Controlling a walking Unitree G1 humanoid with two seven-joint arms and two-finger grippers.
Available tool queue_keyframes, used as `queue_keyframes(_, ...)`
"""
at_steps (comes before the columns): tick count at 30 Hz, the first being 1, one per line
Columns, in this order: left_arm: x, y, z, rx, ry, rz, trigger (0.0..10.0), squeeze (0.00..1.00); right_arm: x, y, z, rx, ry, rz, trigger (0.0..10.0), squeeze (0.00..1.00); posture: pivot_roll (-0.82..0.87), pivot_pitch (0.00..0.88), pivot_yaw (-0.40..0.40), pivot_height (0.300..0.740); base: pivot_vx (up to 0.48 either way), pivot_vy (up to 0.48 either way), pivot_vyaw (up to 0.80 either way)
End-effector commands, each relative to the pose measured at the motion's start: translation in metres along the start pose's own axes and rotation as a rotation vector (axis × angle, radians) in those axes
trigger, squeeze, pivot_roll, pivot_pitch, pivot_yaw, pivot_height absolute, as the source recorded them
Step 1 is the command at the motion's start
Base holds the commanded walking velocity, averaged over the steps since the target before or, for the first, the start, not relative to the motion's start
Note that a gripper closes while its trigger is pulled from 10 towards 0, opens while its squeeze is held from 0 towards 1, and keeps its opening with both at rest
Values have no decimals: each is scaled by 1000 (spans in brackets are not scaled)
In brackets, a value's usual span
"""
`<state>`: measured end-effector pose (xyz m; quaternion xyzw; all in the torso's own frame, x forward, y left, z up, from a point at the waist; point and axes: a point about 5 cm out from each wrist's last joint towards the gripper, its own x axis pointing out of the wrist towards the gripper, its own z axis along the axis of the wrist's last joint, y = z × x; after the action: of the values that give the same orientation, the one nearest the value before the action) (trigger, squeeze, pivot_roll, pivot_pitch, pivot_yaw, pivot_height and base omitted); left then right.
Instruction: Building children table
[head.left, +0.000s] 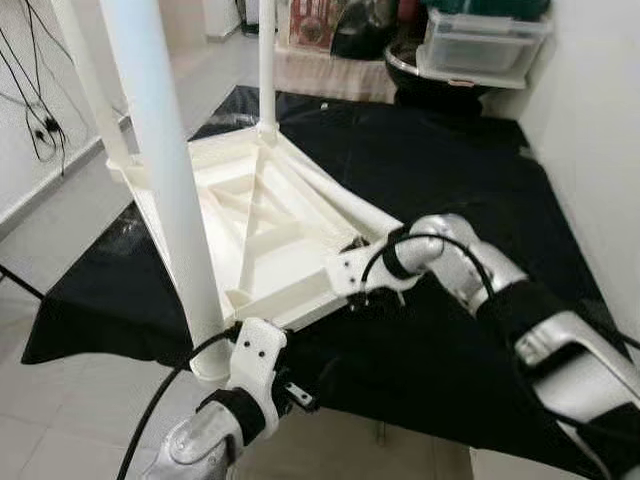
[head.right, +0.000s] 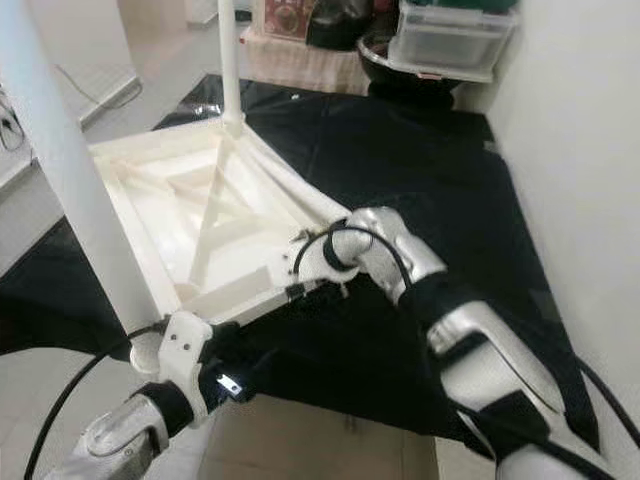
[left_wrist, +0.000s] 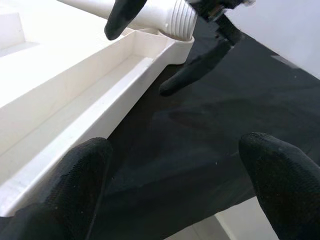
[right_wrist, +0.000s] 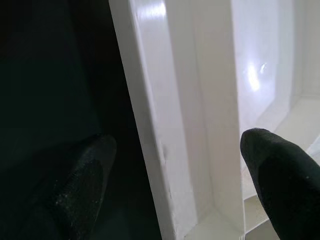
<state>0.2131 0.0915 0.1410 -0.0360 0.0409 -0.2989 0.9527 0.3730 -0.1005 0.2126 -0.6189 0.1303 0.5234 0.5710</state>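
Jaws apart on both our grippers: right gripper (right_wrist: 175, 165) straddles rim of upturned white tabletop (head.left: 262, 215); left gripper (left_wrist: 170, 190) near corner. Three legs (head.left: 160, 150) stand fitted; fourth corner seemingly pending.

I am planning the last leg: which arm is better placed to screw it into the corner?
Right, probably. The right gripper has open fingers astride the tabletop rim, beside the loose leg's threaded end by the table corner. The left gripper is open over the cloth, farther away.

Tiled floor (head.left: 60, 230); black sheet (head.left: 450, 180)
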Motion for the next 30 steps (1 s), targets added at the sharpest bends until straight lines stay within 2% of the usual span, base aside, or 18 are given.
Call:
queue_keyframes(1, -2, -4, -3, -17, 20, -4, 10000, 0, 7, -1, -1, -14, 53, 22, 10000, 0, 39, 172, -114, 740, 0, 0, 0)
queue_keyframes(4, -3, -5, -3, -18, 20, -4, 10000, 0, 8, -1, -3, -16, 79, 24, 10000, 0, 38, 175, -116, 740, 0, 0, 0)
queue_keyframes(6, -3, -7, -2, -21, 21, -4, 10000, 0, 11, 2, -8, -16, 120, 71, 10000, 0, 42, 180, -120, 740, 0, 0, 0)
queue_keyframes(11, -4, -8, -2, -24, 23, -3, 10000, 0, 8, 4, -17, 13, 139, 118, 10000, 0, 43, 182, -121, 740, 0, 0, 0)
queue_keyframes(18, -3, -9, -2, -24, 23, -2, 10000, 0, 5, 1, -32, 73, 206, 62, 10000, 0, 24, 177, -127, 740, 0, 0, 0)
queue_keyframes(19, -2, -9, -1, -23, 18, 2, 10000, 0, 2, 0, -35, 132, 170, 32, 10000, 0, 22, 174, -126, 740, 0, 0, 0)
queue_keyframes(20, -2, -9, -1, -23, 18, 2, 10000, 0, 2, 0, -35, 132, 170, 32, 10000, 0, 22, 174, -126, 740, 0, 0, 0)
queue_keyframes(22, -1, -7, 0, -23, 13, 8, 10000, 0, -9, 0, -39, 216, 71, 8, 10000, 0, 16, 172, -112, 740, 0, 0, 0)
queue_keyframes(25, -2, -6, 1, -22, 14, 11, 10000, 0, -17, 0, -42, 262, 16, 5, 10000, 0, 9, 171, -103, 740, 0, 0, 0)
queue_keyframes(27, -2, -4, 0, -17, 20, 7, 10000, 0, -35, 1, -45, 361, -112, -16, 10000, 0, -2, 165, -83, 740, 0, 0, 0)
queue_keyframes(29, -1, -3, 0, -5, 24, -7, 10000, 0, -54, 1, -48, 424, -261, -107, 10000, 0, -15, 158, -69, 740, 0, 0, 0)
queue_keyframes(30, 0, -1, 1, 7, 25, -9, 10000, 0, -62, -1, -49, 496, -328, -185, 10000, 0, -20, 156, -61, 740, 0, 0, 0)
